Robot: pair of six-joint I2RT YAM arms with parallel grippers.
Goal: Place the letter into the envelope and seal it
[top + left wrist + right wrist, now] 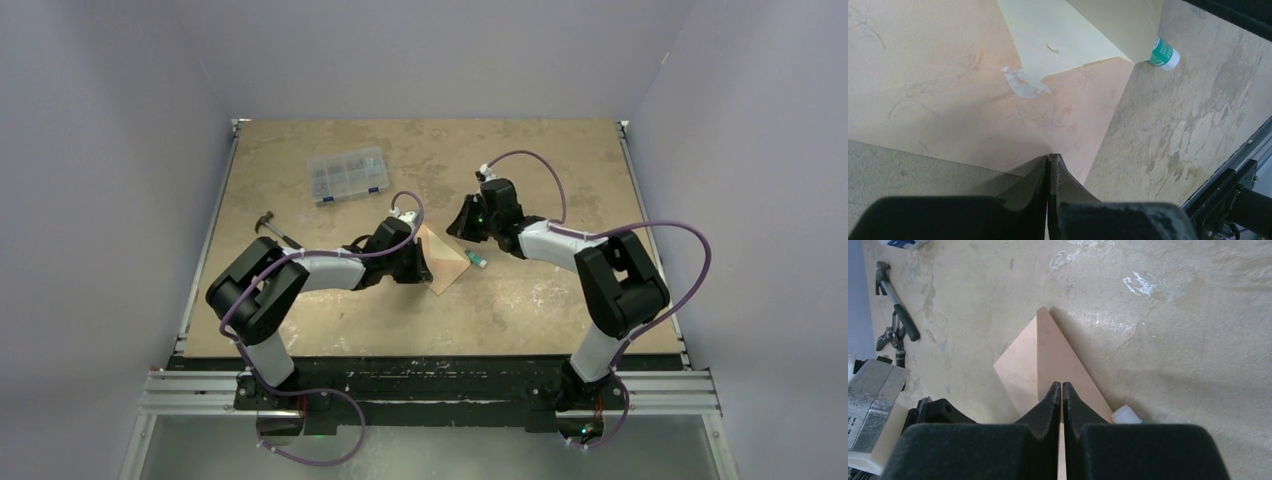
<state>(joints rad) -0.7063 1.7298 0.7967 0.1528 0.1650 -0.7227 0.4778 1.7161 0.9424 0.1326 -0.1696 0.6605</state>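
Observation:
The salmon envelope (447, 268) lies mid-table between both arms. In the left wrist view its body (948, 90) carries a white wet smear (1025, 85), and its flap (1058, 35) stands partly raised, cream inner face showing. My left gripper (420, 265) (1050, 156) is shut, its tips at the envelope's near corner. My right gripper (455, 232) (1061, 385) is shut too, its tips over the flap's salmon outer face (1068, 365). I cannot tell whether any paper is pinched between them. The letter is hidden.
A small glue stick (475, 258) (1164, 54) (1125, 414) lies against the envelope's right edge, close to my right fingers. A clear parts box (348, 175) sits at the back left. A hammer (275, 230) (898, 305) lies behind the left arm.

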